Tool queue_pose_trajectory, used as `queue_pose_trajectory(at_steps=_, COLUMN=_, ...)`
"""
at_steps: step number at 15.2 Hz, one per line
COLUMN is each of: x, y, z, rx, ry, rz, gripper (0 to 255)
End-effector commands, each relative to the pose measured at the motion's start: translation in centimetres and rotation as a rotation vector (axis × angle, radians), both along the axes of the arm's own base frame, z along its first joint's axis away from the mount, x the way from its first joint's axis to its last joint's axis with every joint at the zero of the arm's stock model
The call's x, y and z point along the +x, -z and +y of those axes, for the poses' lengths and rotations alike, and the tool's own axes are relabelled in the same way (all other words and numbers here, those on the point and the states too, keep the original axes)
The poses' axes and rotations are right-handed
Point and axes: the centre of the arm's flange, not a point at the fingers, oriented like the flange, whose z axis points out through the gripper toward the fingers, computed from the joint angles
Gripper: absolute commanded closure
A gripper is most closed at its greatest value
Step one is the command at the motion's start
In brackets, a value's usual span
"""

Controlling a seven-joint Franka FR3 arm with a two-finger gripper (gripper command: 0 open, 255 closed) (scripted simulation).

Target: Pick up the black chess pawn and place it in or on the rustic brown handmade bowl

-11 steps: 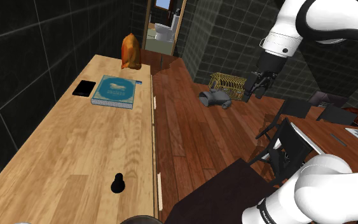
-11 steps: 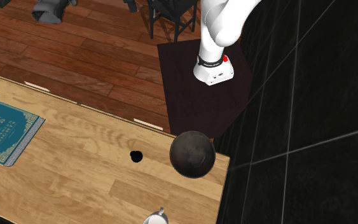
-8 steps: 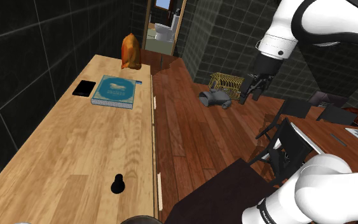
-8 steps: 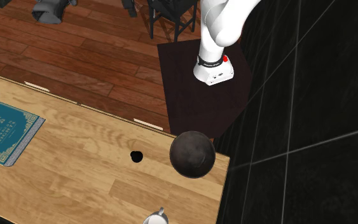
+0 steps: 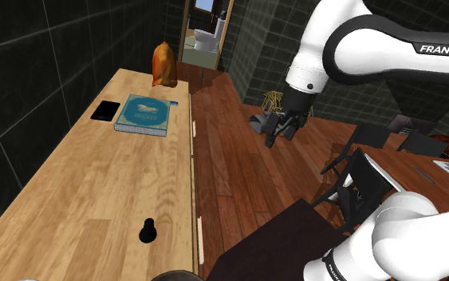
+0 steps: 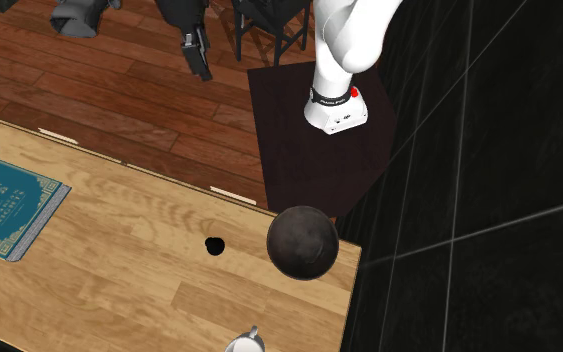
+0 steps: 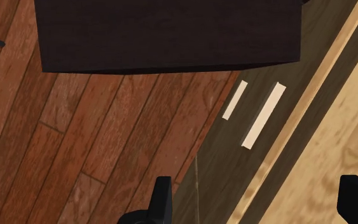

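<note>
A white robot arm reaches out over a red-brown wood floor (image 5: 238, 172) beside a long pale wooden table (image 5: 87, 184). Its black gripper (image 5: 276, 137) hangs above the floor, well apart from the table's near end, with its two fingers (image 7: 161, 197) spread wide and nothing between them. The black pawn (image 5: 147, 231) stands upright on the table close to the edge that faces the floor, and in the second exterior view it is just beside the dark round bowl (image 6: 303, 242), not touching it. A teal book (image 5: 143, 114) lies at the far end, out of the way. The likely trouble is in the approach. The pawn is small with a narrow top, so a finger that clips it on the way down would probably tip it, and from there it could roll off the nearby edge onto the floor. The bowl sits so close that a wide-open finger may strike its rim and shove it. A low sideways path from over the floor could also catch the table edge, so the gripper should come in from above.
</note>
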Motion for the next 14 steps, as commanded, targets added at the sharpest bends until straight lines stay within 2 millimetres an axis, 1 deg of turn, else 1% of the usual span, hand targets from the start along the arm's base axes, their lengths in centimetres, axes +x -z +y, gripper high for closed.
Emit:
queue_pose_trajectory(at_steps=1, x=0.5, y=1.6, z=2.1, rx=-0.003, ry=-0.007, rz=-0.002, gripper=0)
queue_pose_trajectory(at_steps=14, x=4.0, y=11.4, z=16.0, rx=-0.024, ry=-0.054, rz=-0.007, gripper=0)
